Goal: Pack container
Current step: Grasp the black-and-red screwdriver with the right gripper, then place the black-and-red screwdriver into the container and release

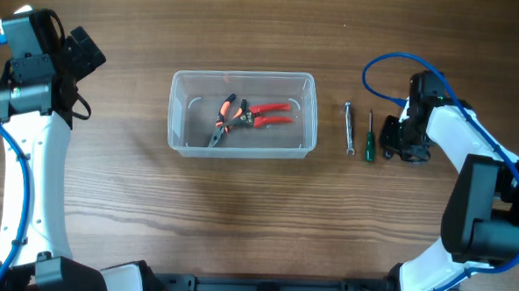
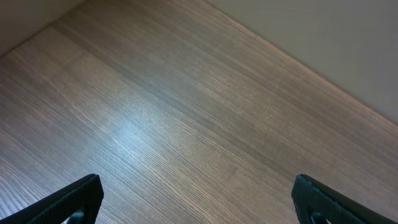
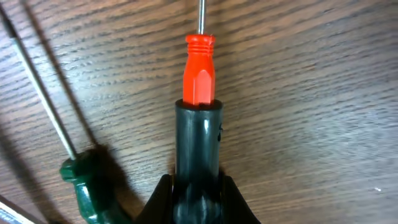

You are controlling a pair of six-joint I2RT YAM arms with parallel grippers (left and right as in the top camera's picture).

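Note:
The clear plastic container (image 1: 245, 74) stands at the table's middle. It holds orange-and-black pliers (image 1: 223, 122) and red-handled cutters (image 1: 268, 115). My right gripper (image 1: 400, 138) is to its right, low at the table. In the right wrist view it (image 3: 198, 199) is shut on the black handle of a screwdriver (image 3: 199, 93) with a red collar and a thin shaft pointing away. A green-handled screwdriver (image 3: 87, 186) lies just beside it. My left gripper (image 1: 84, 54) is at the far left, open and empty over bare wood (image 2: 198, 193).
A small silver wrench (image 1: 350, 127) and the green screwdriver (image 1: 369, 137) lie side by side between the container and my right gripper. A blue cable (image 1: 385, 76) loops above the right arm.

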